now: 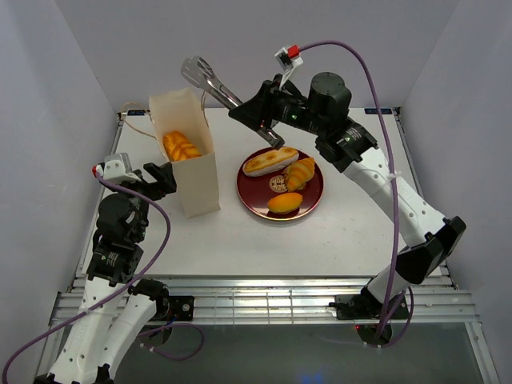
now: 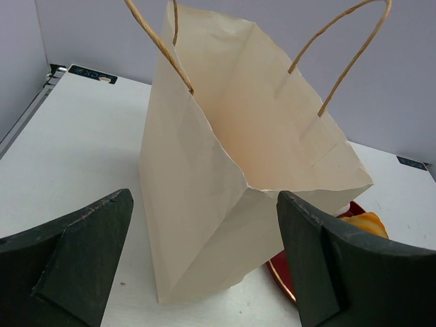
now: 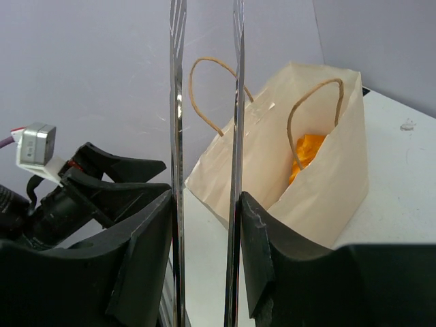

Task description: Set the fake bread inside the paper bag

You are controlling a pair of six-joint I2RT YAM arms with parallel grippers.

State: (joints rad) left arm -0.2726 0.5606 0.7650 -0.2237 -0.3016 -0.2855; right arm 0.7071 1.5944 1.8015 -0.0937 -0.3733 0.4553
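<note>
The cream paper bag (image 1: 194, 172) stands upright left of centre, with a golden pastry (image 1: 180, 146) inside it. The bag also shows in the left wrist view (image 2: 225, 170) and the right wrist view (image 3: 327, 184), where orange bread (image 3: 308, 151) shows through its mouth. A long cream-striped roll (image 1: 270, 161), a croissant (image 1: 302, 173) and an oval bun (image 1: 285, 202) lie on the dark red plate (image 1: 312, 204). My right gripper (image 1: 250, 108) (image 3: 204, 238) is shut on the silver tongs (image 1: 210, 80) (image 3: 236, 136), held above the bag's right side, their tips apart and empty. My left gripper (image 1: 162, 178) (image 2: 204, 266) is open, just left of the bag.
The plate's rim (image 2: 281, 276) and a pastry (image 2: 368, 223) peek out behind the bag in the left wrist view. Grey walls close in the table on the left, the back and the right. The bag's string handles (image 3: 310, 109) stand up above its mouth.
</note>
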